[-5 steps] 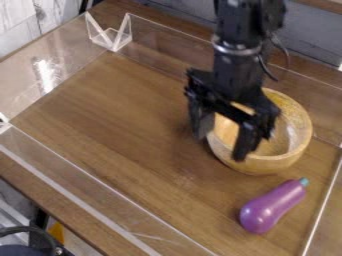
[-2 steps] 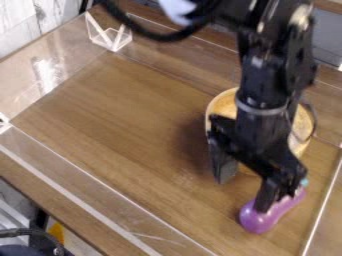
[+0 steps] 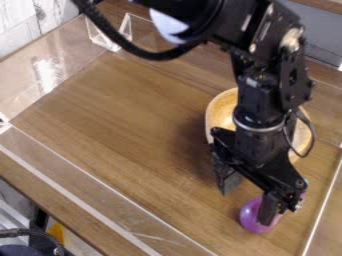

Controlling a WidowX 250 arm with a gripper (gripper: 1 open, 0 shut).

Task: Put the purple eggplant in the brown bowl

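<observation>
One purple eggplant (image 3: 255, 215) is lying on the bench (image 3: 120, 120) at the lower right of the frame, and only its fat rounded end is showing; the rest, stem tip included, is sitting behind the fingers (image 3: 261, 196), so which way it is pointing cannot be read at this moment. A second earlier it was fully in view in the same spot, its long axis running diagonally, thick end toward the lower left and green tip toward the upper right. It is not looking shifted since then.

What is differing is the arm: a second ago the fingers were hanging over the brown bowl (image 3: 222, 106), and now they are standing low in the lower right, directly over the eggplant. They are spread wide apart, one dark finger (image 3: 229, 180) to the left of the fruit and the other over its middle, pointing straight down. Whether either is touching the eggplant is not clear.

The bowl is sitting just above and behind the eggplant, right of centre, largely hidden by the black arm (image 3: 267, 90).
</observation>
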